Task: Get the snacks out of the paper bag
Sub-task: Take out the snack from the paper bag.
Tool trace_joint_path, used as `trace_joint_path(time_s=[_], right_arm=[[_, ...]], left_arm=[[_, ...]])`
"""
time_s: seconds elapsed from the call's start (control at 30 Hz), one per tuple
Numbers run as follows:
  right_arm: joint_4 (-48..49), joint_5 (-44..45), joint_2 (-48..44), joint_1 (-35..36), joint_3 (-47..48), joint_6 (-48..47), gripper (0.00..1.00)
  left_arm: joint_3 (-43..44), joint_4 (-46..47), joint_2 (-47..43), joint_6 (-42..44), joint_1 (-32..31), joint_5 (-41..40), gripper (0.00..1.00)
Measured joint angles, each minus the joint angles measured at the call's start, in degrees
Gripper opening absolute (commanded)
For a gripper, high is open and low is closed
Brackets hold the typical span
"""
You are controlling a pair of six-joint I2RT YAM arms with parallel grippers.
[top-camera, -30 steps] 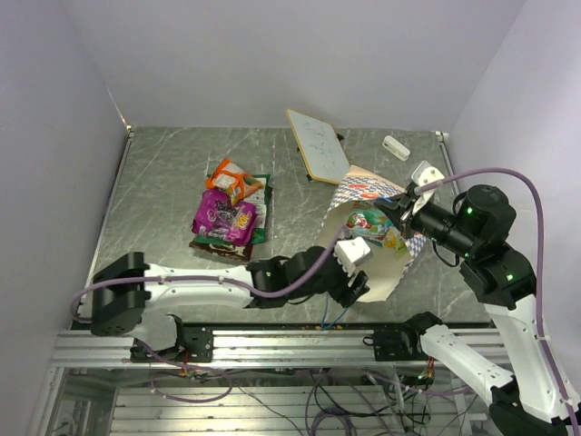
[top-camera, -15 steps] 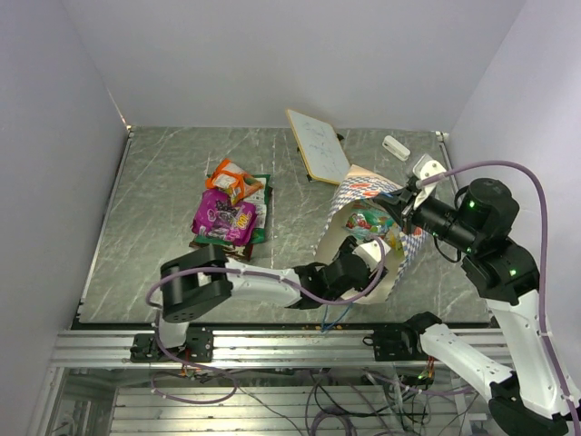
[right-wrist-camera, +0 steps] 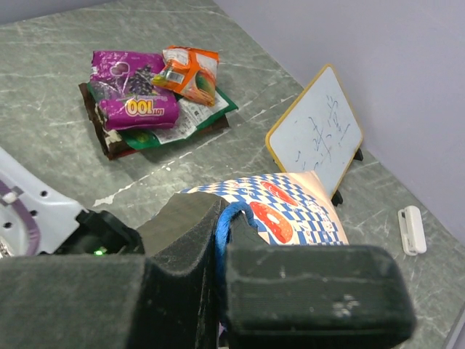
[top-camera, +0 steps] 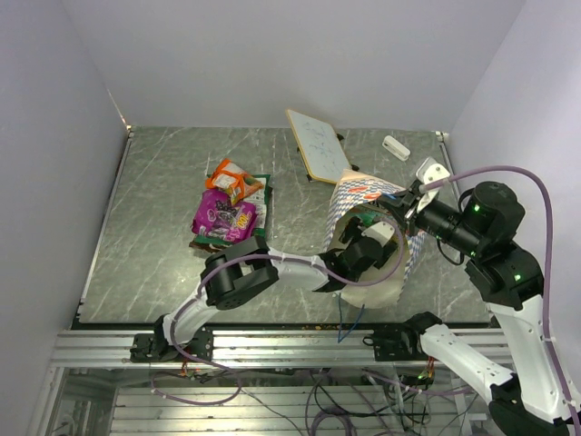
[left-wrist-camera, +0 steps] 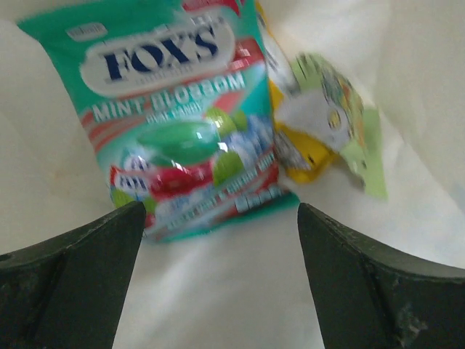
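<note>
Grey marbled surface (top-camera: 154, 209); paper bag (top-camera: 359, 193) on right side, right claw (right-wrist-camera: 220, 254) pinched shut on blue cord (right-wrist-camera: 221, 218). Left claw (left-wrist-camera: 218, 225) inside, spread wide, empty, just short of mint packet (left-wrist-camera: 174, 123) and yellow packet (left-wrist-camera: 320, 138). Probably light, crinkly, slippery: pinch near edge.

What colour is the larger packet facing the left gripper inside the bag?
The packet is teal-green with red accents; left wrist view shows it best.

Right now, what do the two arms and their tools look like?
Both arms have white links and black joints: left arm, right arm. A purple cable loops along each. Small green lights glow on the right arm. The left tool and right tool have thick, matte black fingers.
</note>
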Motion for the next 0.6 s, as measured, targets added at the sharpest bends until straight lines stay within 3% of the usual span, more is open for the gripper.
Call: trace_joint_path(time_s=[0.23,0.5,0.6], right_arm=[[-0.57,-0.31,0.42,0.0,0.57,0.2,0.0],[-1.55,-0.39,0.9,0.0,1.51,0.2,0.0],[-1.95,-0.37,0.9,0.0,1.51,0.2,0.0]], left_arm=[[9.27,-1.05,5.18,0.02,2.93,-5.18,0.99],[16.28,-5.09,10.27,-2.25,5.81,-3.85,0.99],[17.22,-6.69,11.34,-3.8,6.54,-2.43,0.9]])
